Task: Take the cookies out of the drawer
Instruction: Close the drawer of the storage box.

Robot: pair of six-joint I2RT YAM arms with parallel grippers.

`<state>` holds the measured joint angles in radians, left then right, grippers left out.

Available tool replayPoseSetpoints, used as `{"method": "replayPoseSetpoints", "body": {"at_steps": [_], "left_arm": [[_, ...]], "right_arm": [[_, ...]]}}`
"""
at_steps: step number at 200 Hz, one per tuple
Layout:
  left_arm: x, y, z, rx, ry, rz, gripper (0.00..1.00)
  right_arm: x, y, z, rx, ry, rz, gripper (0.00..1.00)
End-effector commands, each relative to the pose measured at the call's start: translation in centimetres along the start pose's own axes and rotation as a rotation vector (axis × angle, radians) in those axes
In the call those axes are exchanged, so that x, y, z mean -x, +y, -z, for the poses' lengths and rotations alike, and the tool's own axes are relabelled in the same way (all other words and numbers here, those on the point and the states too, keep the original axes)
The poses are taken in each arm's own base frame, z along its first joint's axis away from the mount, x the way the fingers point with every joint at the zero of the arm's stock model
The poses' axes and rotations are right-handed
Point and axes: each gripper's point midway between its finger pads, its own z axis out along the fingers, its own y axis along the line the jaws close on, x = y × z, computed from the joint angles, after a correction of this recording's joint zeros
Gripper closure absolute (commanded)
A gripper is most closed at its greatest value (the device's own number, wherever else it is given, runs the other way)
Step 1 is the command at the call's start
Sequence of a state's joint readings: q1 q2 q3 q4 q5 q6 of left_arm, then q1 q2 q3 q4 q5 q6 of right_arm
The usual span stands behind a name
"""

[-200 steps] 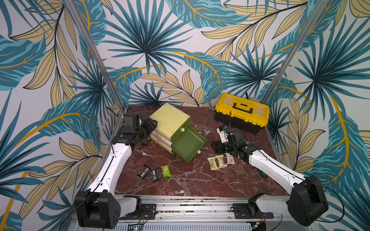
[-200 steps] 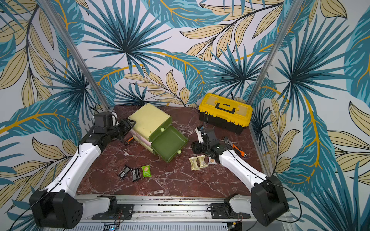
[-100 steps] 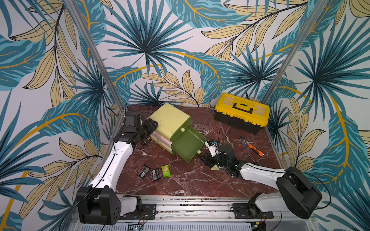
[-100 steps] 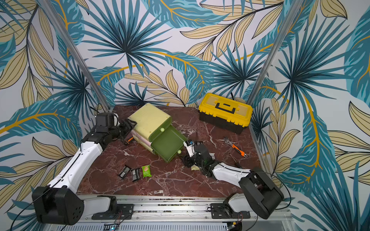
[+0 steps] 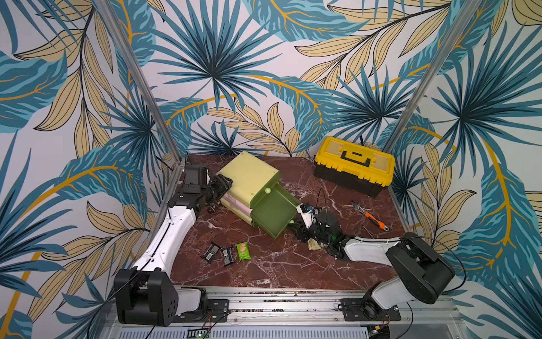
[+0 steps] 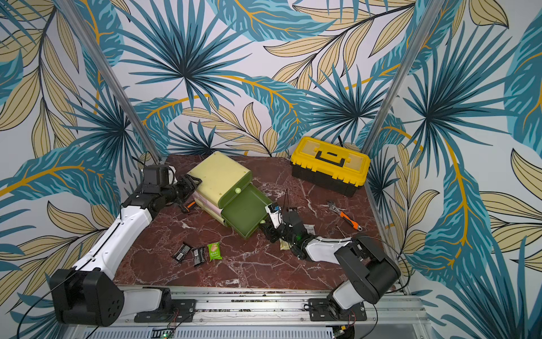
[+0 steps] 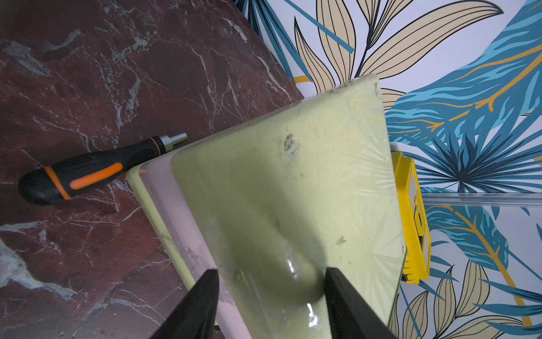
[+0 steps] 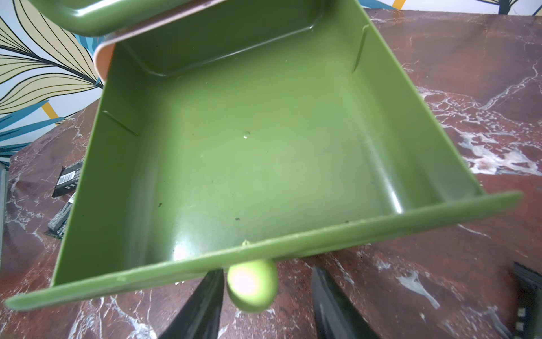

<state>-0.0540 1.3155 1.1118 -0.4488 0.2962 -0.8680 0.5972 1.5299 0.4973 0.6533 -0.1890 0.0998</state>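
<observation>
Dark red marble table (image 5: 264,273), closed in by palm-leaf wallpaper (image 5: 211,73). Toward the back stands a pale yellow-green cabinet (image 5: 249,173), set askew, with its dark green drawer (image 5: 272,214) pulled far out toward the front right. Seen from the right wrist view, shows only a bare green floor.

Cookies out on the table in two lots. Front left of the drawer lie two black packets (image 5: 210,252) (image 5: 228,256) side by side, with a green packet (image 5: 243,251) just beside them, all well apart from the cabinet. Near the drawer's front corner, a cream packet (image 5: 313,244) partly hidden under the right arm; a whitish packet (image 6: 308,227) peeks out past that arm in a top view.

Right gripper (image 8: 265,276) low at the drawer's front, black fingers parted on either side of the round pale green knob (image 8: 252,289): one finger just beside it, the other clear of it, so not clamped.

Left gripper (image 7: 271,273) at the cabinet's rear left corner, fingers parted with the cabinet's top edge between them. Cannot tell whether clamped on it or merely astride.

Black-and-orange screwdriver (image 7: 88,173) flat on the table, tip at the cabinet's base. Yellow toolbox (image 5: 355,164), lid down, at the back right. Orange-handled wrench (image 5: 371,215) flat on the table between toolbox and right arm.
</observation>
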Motion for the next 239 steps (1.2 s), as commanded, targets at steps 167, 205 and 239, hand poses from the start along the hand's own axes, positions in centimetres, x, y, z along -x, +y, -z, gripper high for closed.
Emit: {"method": "replayPoseSetpoints", "body": {"at_steps": [167, 205, 239], "left_arm": [[-1.8, 1.9, -1.0, 0.073, 0.089, -0.022, 0.43], [-1.9, 1.9, -1.0, 0.072, 0.094, -0.022, 0.44], [-1.9, 1.8, -1.0, 0.067, 0.096, -0.023, 0.44]], "right_arm": [[5.0, 1.7, -0.4, 0.054, -0.098, 0.103, 0.71], [6.2, 2.1, -2.4, 0.073, -0.106, 0.108, 0.72], [6.8, 2.7, -4.8, 0.092, -0.111, 0.105, 0.73]]}}
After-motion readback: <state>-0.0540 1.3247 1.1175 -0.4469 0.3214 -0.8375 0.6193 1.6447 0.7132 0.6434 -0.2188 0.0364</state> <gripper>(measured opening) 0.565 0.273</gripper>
